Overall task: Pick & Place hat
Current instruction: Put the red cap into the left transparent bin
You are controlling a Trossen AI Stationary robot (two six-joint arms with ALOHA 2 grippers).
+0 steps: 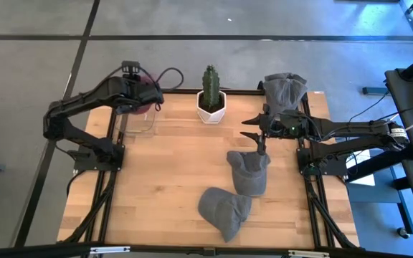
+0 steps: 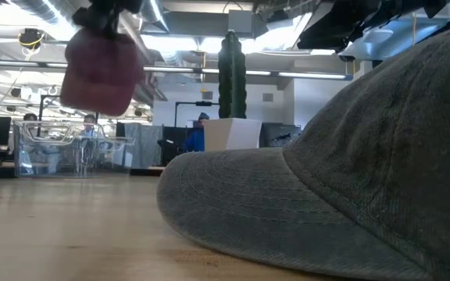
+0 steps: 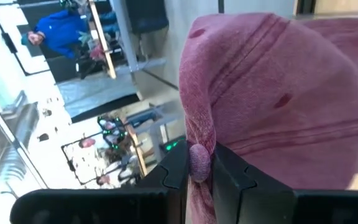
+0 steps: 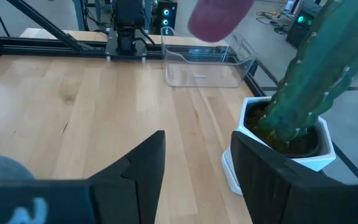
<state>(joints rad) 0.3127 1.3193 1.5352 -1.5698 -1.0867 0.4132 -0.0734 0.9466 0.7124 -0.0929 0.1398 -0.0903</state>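
Your left gripper [image 3: 199,177] is clamped on the soft maroon fabric cap [image 3: 272,93], hanging it above the clear plastic bin [image 4: 204,62] at the table's far left. It's light and floppy, so pinch a fold or the brim. Your right gripper [image 4: 194,165] waits open beside the potted cactus [image 4: 306,87]

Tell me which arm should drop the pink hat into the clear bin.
Left. The left gripper is shut on the pink hat, hanging above the clear bin. The right gripper is open and empty, beside the cactus pot.
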